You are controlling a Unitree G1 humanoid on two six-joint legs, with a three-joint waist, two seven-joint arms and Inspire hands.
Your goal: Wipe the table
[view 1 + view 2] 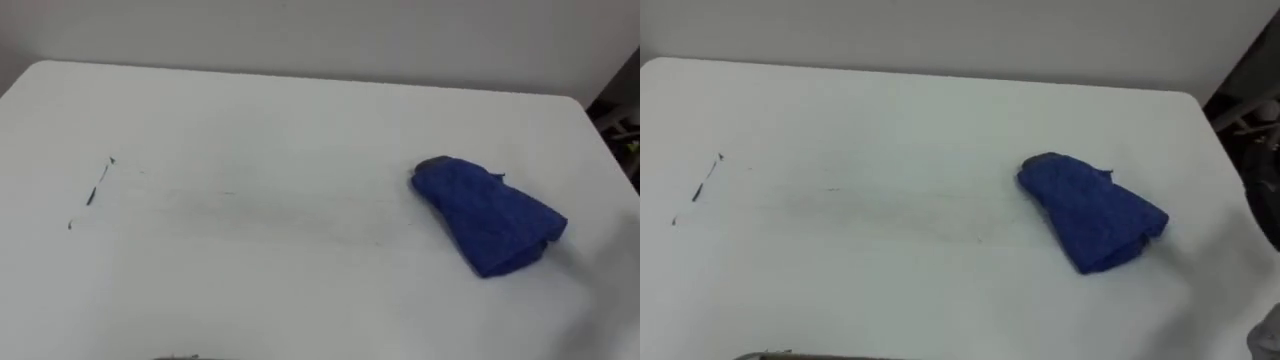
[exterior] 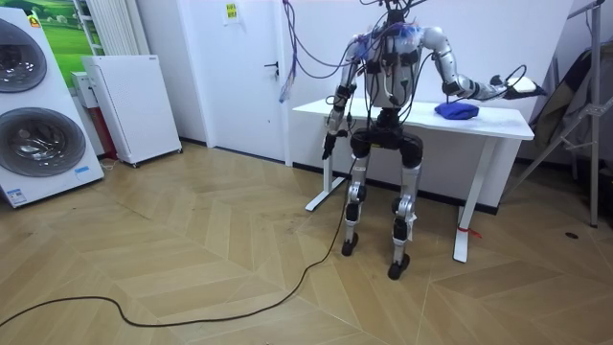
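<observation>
Blue and bunched, the cloth [image 1: 488,215] lies on the right part of the white counter [image 1: 300,290] in the left eye view, well apart from the short dark marks [image 1: 90,195] near the left side. A faint grey smear [image 1: 250,215] runs across the counter between the marks and the cloth.

In the room view the robot stands upright on the wooden floor [image 2: 192,268] at the counter's near long edge. Its right arm reaches out toward the room view's right. The right hand [image 2: 508,89] hovers above the counter, beside the cloth on the side away from the body, and does not touch it. The hand's fingers are released. The left hand [image 2: 329,144] hangs low in front of the counter's other end, and its fingers are released too. Two stacked washing machines [image 2: 38,144] stand at the room view's left.

In the right eye view the cloth shows a folded edge at its lower right end. A blurred grey shape [image 1: 1270,340] is cut off by the lower right corner and is too unclear to name.
</observation>
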